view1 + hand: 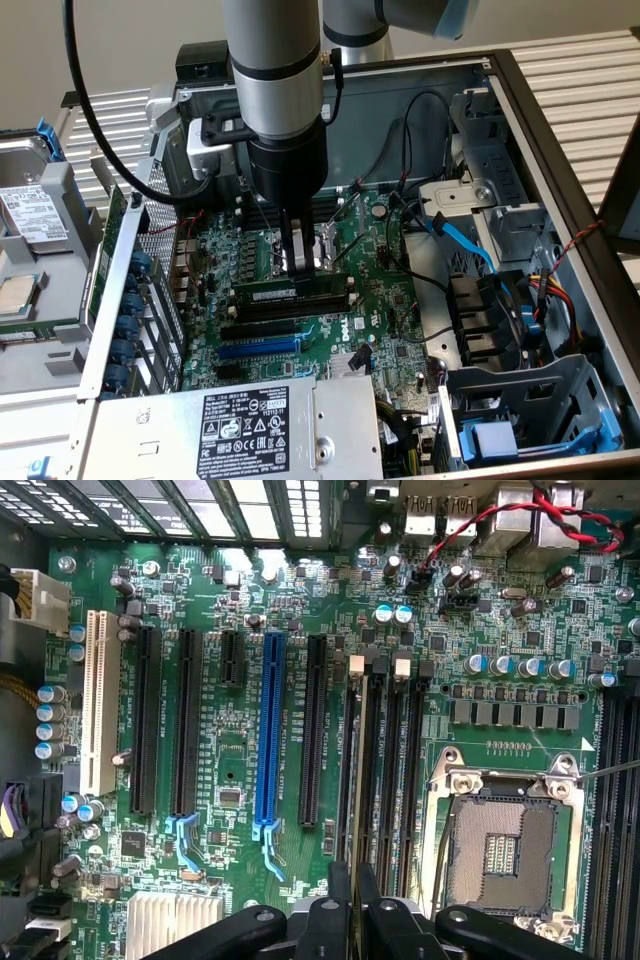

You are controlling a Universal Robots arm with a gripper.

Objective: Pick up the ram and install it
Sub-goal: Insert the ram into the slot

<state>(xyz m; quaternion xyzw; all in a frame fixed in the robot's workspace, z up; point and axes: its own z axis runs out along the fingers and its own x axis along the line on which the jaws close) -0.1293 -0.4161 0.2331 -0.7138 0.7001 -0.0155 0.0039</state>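
Observation:
The ram (268,292), a dark-green strip with a pale label, stands on edge along the first of the black memory slots (295,312) on the motherboard. My gripper (305,268) reaches straight down from above and is shut on the ram's upper edge near its middle. In the wrist view the ram (353,780) appears edge-on as a thin line running away from my gripper (354,905), lined up with the slot beside the other black memory slots (386,770). Whether it is fully seated I cannot tell.
The CPU socket (500,850) lies just beyond the memory slots. A blue slot (258,349) and black expansion slots sit nearer the power supply (245,420). Blue and black cables (462,238) and drive cages (520,400) crowd the exterior view's right.

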